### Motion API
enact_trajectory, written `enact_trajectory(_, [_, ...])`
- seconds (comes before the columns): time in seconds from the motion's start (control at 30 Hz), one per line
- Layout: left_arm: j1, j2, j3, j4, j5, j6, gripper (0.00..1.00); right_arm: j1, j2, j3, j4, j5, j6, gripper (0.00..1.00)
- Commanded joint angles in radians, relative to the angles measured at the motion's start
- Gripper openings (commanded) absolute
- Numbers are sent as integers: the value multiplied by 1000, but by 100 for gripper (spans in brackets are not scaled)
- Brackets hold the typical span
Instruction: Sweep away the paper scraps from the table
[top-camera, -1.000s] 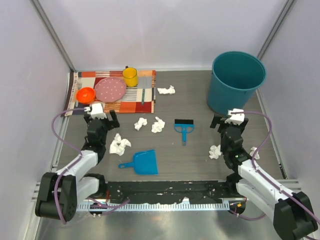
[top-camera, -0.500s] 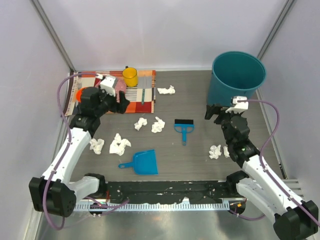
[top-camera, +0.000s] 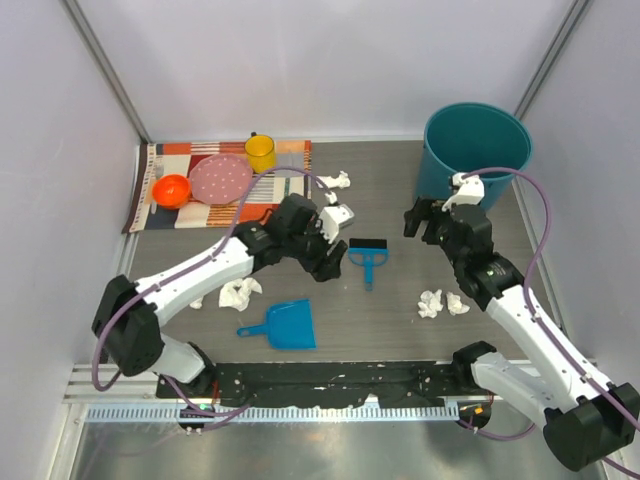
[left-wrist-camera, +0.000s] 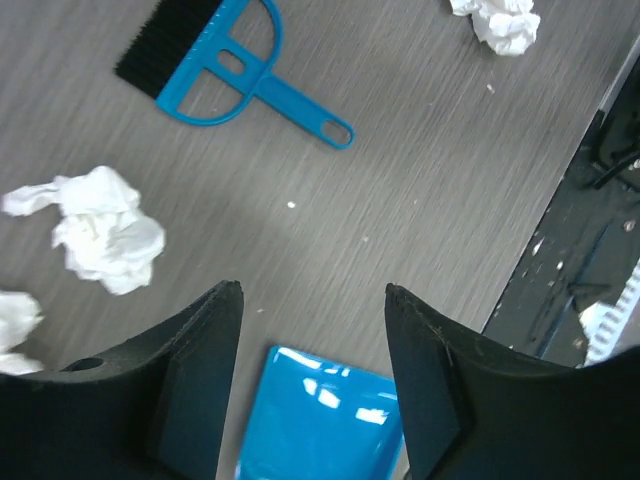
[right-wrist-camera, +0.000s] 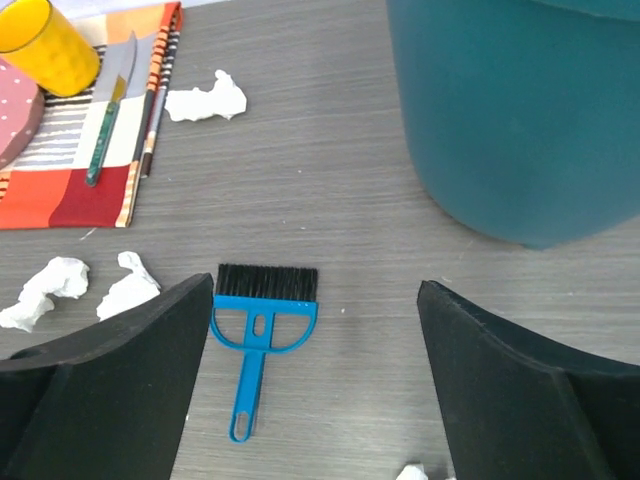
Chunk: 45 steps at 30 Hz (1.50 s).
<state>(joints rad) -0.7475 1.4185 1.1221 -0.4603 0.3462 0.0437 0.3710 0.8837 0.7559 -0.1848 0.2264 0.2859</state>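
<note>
Hovering over the table (top-camera: 400, 320), left fingers (left-wrist-camera: 200, 380) partly parted, right fingers (right-wrist-camera: 100, 390) wide, both empty

Placemat (top-camera: 185, 152): upper left of the top view, on the table (top-camera: 390, 320).
Bowl (top-camera: 171, 189), plate (top-camera: 220, 181), cup (top-camera: 260, 153): on the placemat, in that order from left to right.
Bucket (top-camera: 437, 175): upper right.
Brush (top-camera: 366, 256): frame centre.
Dustpan (top-camera: 285, 325): lower left of the brush.
Paper scraps (top-camera: 435, 303): two lower right of the brush; one just right of the placemat; others upper left of the dustpan.

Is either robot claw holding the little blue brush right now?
No, the blue brush lies alone on the table, with nothing gripping or touching it.
</note>
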Motion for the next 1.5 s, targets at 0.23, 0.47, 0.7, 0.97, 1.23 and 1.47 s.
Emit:
enact_trajectory(0.23, [-39,183,139,23,-375,-426,65,138,300,129,-296,74,237,64])
enact_trajectory(0.47, [22,79,25,90,-412,-400,66,273,489,220,-252,42,121,67])
enact_trajectory(0.7, [149,-23,-56,100,-411,-369,67,322,633,372,-309,-102,-104,62])
enact_trajectory(0.97, [250,-112,-119,107,-394,-340,66,350,817,511,-389,-249,-358,52])
enact_trajectory(1.23, [263,-150,-137,97,-385,-327,66,353,913,523,-409,-133,-383,49])
enact_trajectory(1.47, [263,-148,-133,106,-366,-335,66,353,983,533,-384,-105,-407,49])
